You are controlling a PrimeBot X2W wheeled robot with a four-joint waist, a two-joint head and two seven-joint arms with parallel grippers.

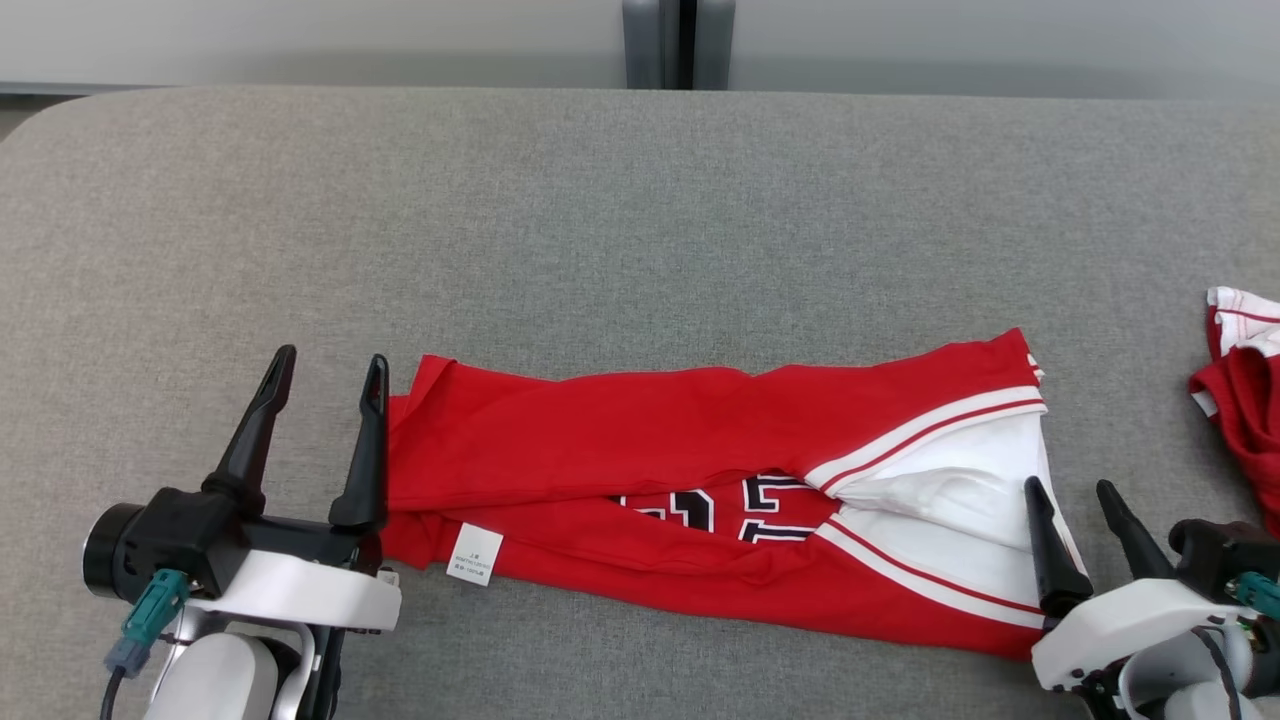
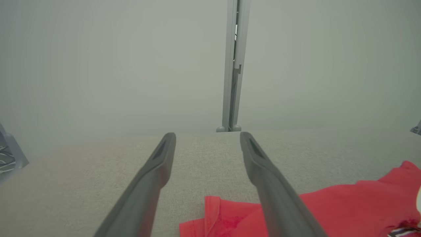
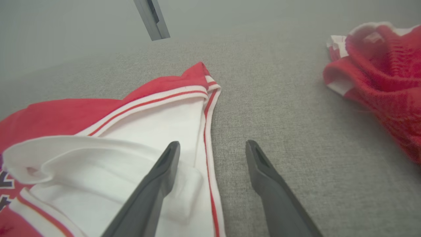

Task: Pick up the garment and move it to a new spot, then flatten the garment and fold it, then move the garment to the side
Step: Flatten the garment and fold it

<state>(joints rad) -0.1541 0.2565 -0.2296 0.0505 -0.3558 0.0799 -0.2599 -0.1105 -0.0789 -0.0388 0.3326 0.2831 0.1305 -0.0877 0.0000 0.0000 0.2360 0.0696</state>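
**Garment.** The large red basketball jersey with white sleeves, striped trim and black numerals [image 1: 620, 430] lies as a long narrow band on the grey fabric-covered table [image 1: 640, 200]. It spans from one gripper to the other. Its long sides are lapped toward the middle, and the numerals show partly through the gap.

**Left gripper [image 1: 331, 355].** Fingers spread, nothing between them. The inner finger stands over the band's red end and the outer finger over bare table. In the left wrist view the left gripper [image 2: 207, 135] has the red hem corner [image 2: 213, 210] low between its fingers. A small white care label [image 1: 474, 553] sits just inboard of the gripper body.

**Right gripper [image 1: 1067, 484].** Fingers spread, empty. In the right wrist view the right gripper [image 3: 212, 143] has its inner finger over the white sleeve [image 3: 148, 131] and its outer finger over bare table.

**Step (judgement).** Folding stage. The lengthwise fold looks done and the crosswise fold is not yet made. The next move likely calls for one gripper to drop, straddle its end edge, pinch all layers and carry that end across.

**Edges and room.**
- Ahead of both sets of fingertips: broad bare table.
- Outboard of the left gripper: bare table.
- Outboard of the right gripper: crumpled red shorts with white striped trim [image 1: 1240, 390], near but apart from the jersey, so there is less room on that side.
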